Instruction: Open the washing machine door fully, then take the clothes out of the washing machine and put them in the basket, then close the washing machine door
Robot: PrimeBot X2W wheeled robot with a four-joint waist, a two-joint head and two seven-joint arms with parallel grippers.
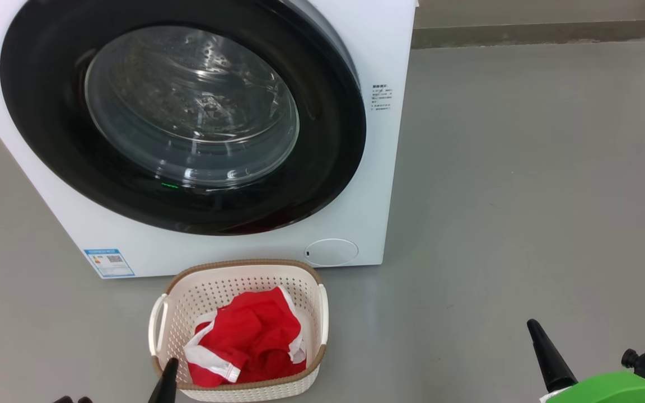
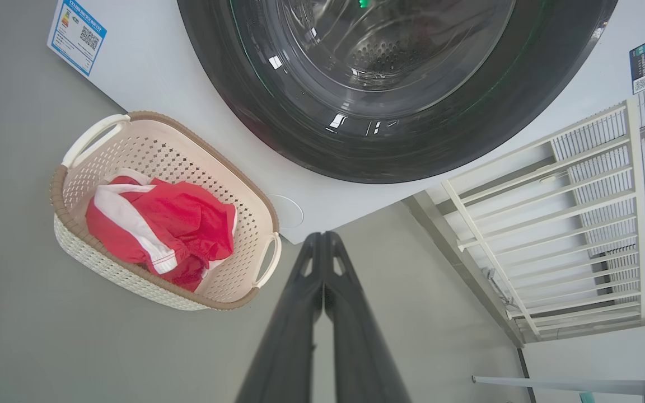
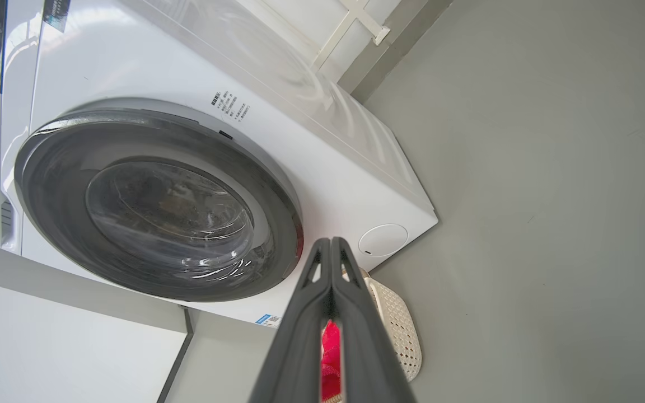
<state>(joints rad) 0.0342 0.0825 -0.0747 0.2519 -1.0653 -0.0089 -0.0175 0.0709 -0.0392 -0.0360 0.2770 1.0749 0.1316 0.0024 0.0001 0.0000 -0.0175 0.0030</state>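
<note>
Head view has the door (image 1: pixel 191 106) lying flat against the machine (image 1: pixel 381 168) front, apparently shut, with no red visible through its glass. The clothes (image 1: pixel 249 336) sit bunched in the basket (image 1: pixel 244 263), which stands on the floor (image 1: pixel 524 196) just before the machine's lower edge, close under the door, likely so that each carry is short. By that lie, the emptying and closing both look done. The left claw (image 2: pixel 322 238) is pinched narrow, tips touching and holding nothing, and points toward the machine's bottom edge with the basket off to one side. The right claw (image 3: pixel 331 242) is likewise pressed together and empty, aimed at the machine's lower front with the basket beyond its fingers. Both arms sit low, well apart from the door.
</note>
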